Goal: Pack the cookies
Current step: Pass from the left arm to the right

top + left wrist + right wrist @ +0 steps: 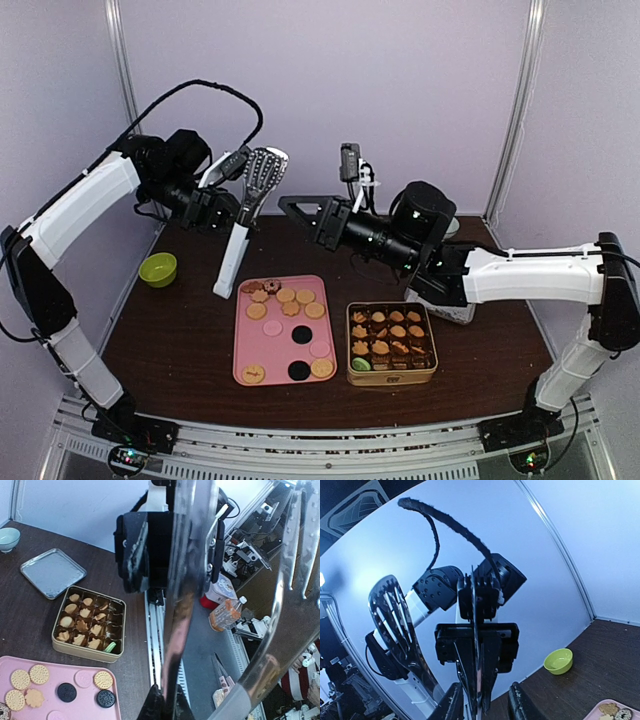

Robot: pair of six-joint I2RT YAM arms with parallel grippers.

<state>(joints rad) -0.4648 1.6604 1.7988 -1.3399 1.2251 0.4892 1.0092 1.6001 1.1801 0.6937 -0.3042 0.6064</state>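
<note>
Pinches metal tongs (258,180) in the left gripper (238,210), head up, high over the table's (170,350) front-left. Holds right gripper (290,207) beside them in the air, fingers spread, nothing between. Cookies (285,300) below: some loose on pink tray (240,360), others in gold tin's (392,379) compartments, just right, narrow gap between. Bare wood around green bowl (158,269).

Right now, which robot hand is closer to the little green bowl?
Left. The left hand, holding the tongs, hangs nearer the front than the green bowl, to its right. The right hand is farther right, past the tongs.
</note>
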